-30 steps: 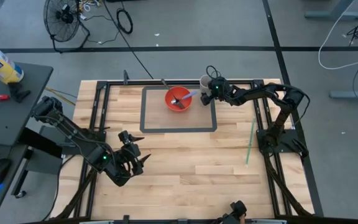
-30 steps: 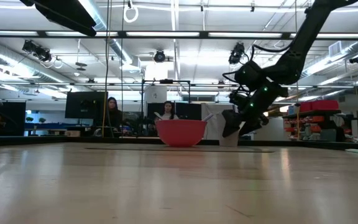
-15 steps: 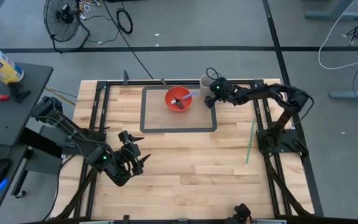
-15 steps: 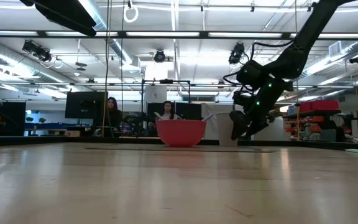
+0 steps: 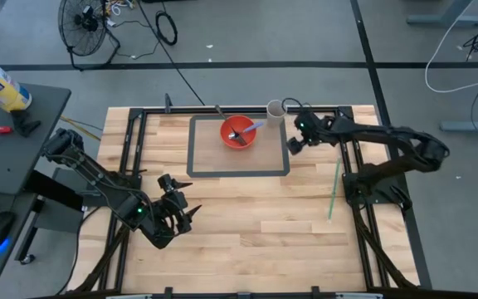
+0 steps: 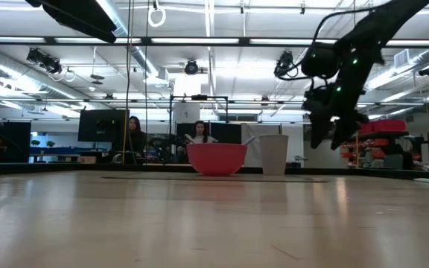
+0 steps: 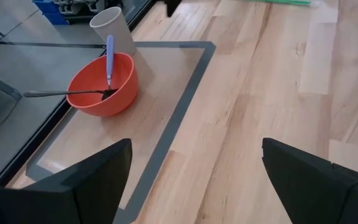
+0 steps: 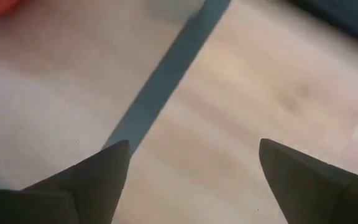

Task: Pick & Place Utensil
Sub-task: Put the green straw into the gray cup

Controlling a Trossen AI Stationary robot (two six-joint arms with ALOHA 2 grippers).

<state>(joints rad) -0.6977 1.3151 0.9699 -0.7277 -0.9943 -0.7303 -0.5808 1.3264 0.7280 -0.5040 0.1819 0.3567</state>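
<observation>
1. Nearest, the left pincer (image 5: 181, 212) waits well above the wooden tabletop (image 5: 247, 224), fingers spread wide, holding nothing.
2. Well beyond it, inside the grey taped frame (image 5: 239, 173), stands the red bowl (image 5: 238, 133) with a purple-handled utensil (image 7: 109, 57) and a dark spoon (image 7: 64, 94) lying in it.
3. Just right of the bowl stands a white cup (image 5: 275, 110).
4. Beside the cup, the right pincer (image 5: 293, 143) hangs above the frame's edge, fingers apart and empty.
5. A green stick (image 5: 334, 189) lies apart from it.

I see a blue-handled utensil (image 7: 109, 55) and a dark-handled one (image 7: 61, 94) lying in the red bowl (image 7: 99, 102).
</observation>
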